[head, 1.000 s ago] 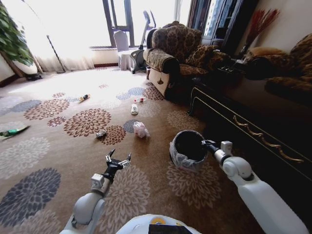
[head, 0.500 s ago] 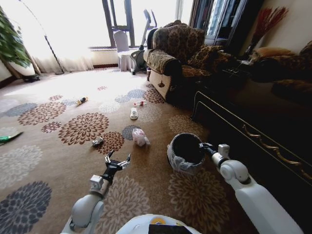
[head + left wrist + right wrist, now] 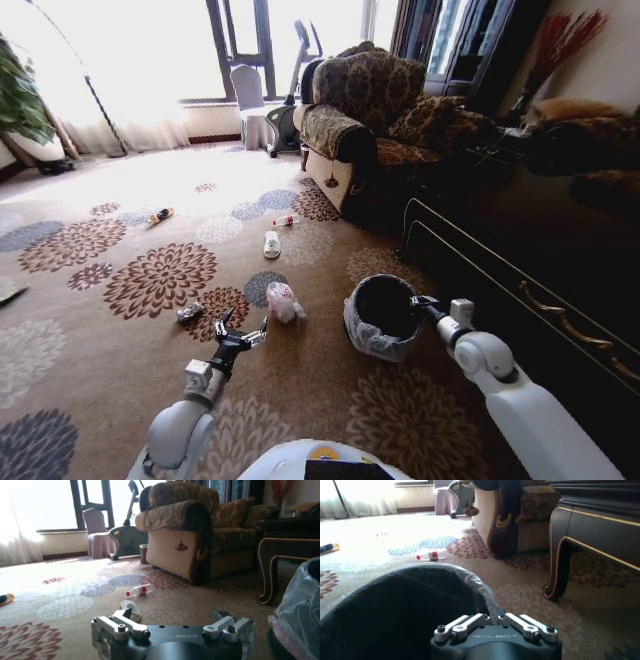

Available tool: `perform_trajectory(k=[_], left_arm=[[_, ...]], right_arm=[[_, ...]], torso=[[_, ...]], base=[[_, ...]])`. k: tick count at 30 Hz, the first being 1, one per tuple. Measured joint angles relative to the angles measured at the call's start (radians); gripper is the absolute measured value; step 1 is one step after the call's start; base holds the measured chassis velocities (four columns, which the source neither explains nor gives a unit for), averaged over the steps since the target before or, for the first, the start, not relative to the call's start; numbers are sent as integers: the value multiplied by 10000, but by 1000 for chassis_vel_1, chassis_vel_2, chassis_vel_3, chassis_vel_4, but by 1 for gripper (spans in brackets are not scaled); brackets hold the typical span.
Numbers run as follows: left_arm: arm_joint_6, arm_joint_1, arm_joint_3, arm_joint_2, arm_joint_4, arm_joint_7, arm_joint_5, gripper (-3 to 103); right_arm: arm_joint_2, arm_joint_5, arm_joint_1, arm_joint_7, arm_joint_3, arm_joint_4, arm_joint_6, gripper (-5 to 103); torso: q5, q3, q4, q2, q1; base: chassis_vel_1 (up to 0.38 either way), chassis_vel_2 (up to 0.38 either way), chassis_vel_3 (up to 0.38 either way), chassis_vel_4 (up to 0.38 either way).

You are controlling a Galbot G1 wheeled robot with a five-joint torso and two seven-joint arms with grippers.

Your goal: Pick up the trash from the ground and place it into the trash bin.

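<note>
The trash bin (image 3: 381,322), a round dark bucket with a grey-white bag liner, stands on the carpet at my right. My right gripper (image 3: 418,303) is shut on its rim; the right wrist view shows the fingers (image 3: 470,624) pinched on the liner edge of the bin (image 3: 405,603). My left gripper (image 3: 241,335) hangs open low over the carpet, empty, just short of a white plastic wad (image 3: 283,300). Farther off lie a small can (image 3: 190,312), a white bottle (image 3: 272,244), a red-capped bottle (image 3: 287,220) and an orange-black tube (image 3: 158,214). The left wrist view shows the open gripper (image 3: 172,620) and the red-capped bottle (image 3: 139,591).
A patterned armchair (image 3: 355,120) stands ahead on the right. A dark cabinet (image 3: 520,240) with gilt trim runs along the right, close behind the bin. A potted plant (image 3: 20,100) is at the far left. Open flowered carpet (image 3: 130,280) spreads ahead and to the left.
The camera has moved forward and the carpet litter now lies nearer. The bin has kept its place at my right gripper. My left gripper is closer to the white wad.
</note>
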Motion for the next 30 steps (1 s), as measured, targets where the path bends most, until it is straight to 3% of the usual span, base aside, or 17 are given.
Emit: perform_trajectory(k=[3, 8, 17, 20, 22, 24, 30], left_arm=[[80, 0, 4, -25, 51, -140, -9, 100], [821, -56, 131, -104, 165, -925, -499, 100], [1110, -198, 325, -65, 520, -1027, -783, 100], [1768, -758, 901, 232, 1109, -1506, -1755, 100], [1913, -901, 1028, 296, 1197, -1686, -1991, 100], [2325, -1666, 1606, 563, 1698, -2393, -2600, 100], [2338, -3324, 2562, 979, 3287, -2767, -2734, 100]], right_arm=[[-27, 10, 4, -11, -1, 29, -1, 2], [-62, 54, -9, -22, -43, 161, -3, 2], [-211, 82, -578, -152, 267, 445, -10, 2], [-345, 118, -786, -191, 500, 558, -10, 2], [-371, 144, -828, -191, 545, 592, -8, 2], [-472, 272, -1030, -154, 691, 786, -7, 2], [-671, 327, -1672, -57, 1010, 1157, -7, 2]], torso=[[-3, 0, 0, 0, 0], [-1, 0, 4, -2, 0], [2, 3, 1, -3, 1], [-4, -1, 2, -3, 0], [-3, -1, 1, -2, 0], [-4, -1, 1, -2, 0], [0, 0, 0, -3, 0]], base=[[-168, 169, 176, -191], [-162, 181, 175, -155], [-93, 95, 84, -91], [11, -8, -13, 18], [31, -23, -39, 55], [0, 0, 0, 0], [0, 0, 0, 0]])
